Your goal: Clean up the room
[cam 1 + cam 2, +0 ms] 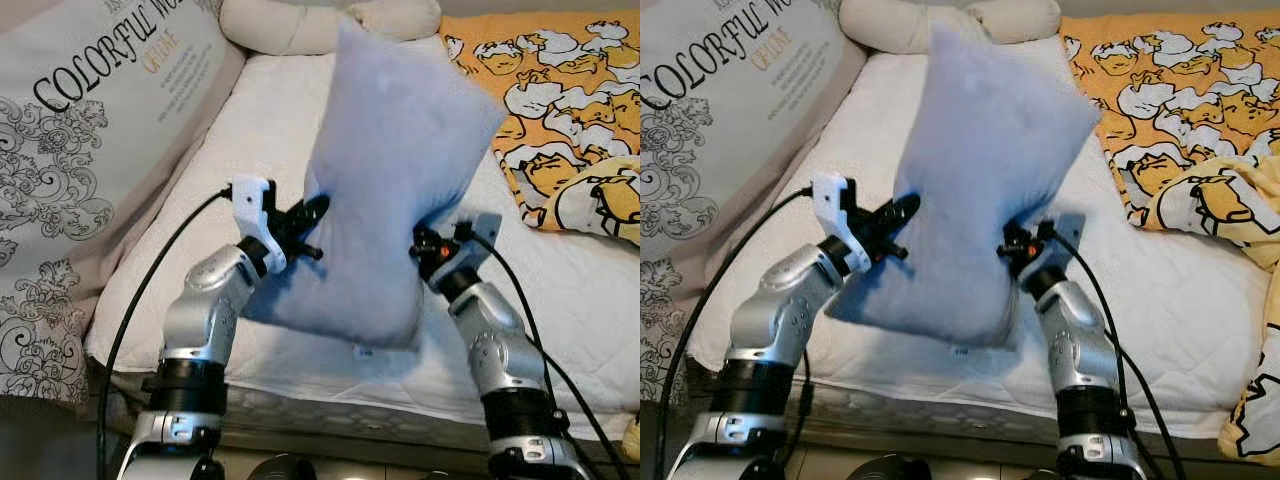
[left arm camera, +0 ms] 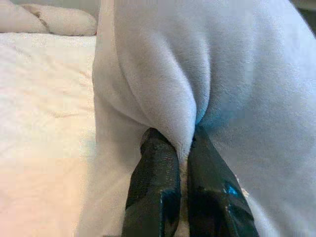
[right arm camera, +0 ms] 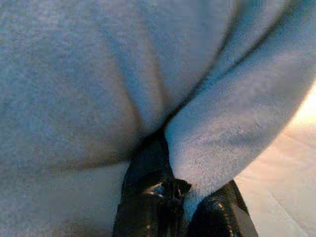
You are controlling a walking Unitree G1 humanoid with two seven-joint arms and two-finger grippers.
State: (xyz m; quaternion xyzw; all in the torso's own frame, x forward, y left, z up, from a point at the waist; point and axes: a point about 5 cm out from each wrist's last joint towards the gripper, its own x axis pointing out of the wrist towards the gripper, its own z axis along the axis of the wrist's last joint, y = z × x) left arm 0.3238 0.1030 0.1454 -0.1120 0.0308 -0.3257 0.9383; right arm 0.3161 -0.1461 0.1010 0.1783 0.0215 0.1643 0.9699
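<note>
Left tool (image 1: 318, 208) and right tool (image 1: 418, 240), each clenched on the pillow (image 1: 385, 180), hold it above the bed (image 1: 250, 120); next: placement at the far end.

We note a white quilted mattress cover (image 1: 560, 290) spread over the bed. At its left edge leans a large cushion (image 1: 90, 170) printed with grey scrollwork and the lettering "COLORFUL". At the head of the bed lies a cream plush toy (image 1: 300, 25). On the right lies an orange blanket with cartoon duck prints (image 1: 550, 90), partly bunched near the right edge.
</note>
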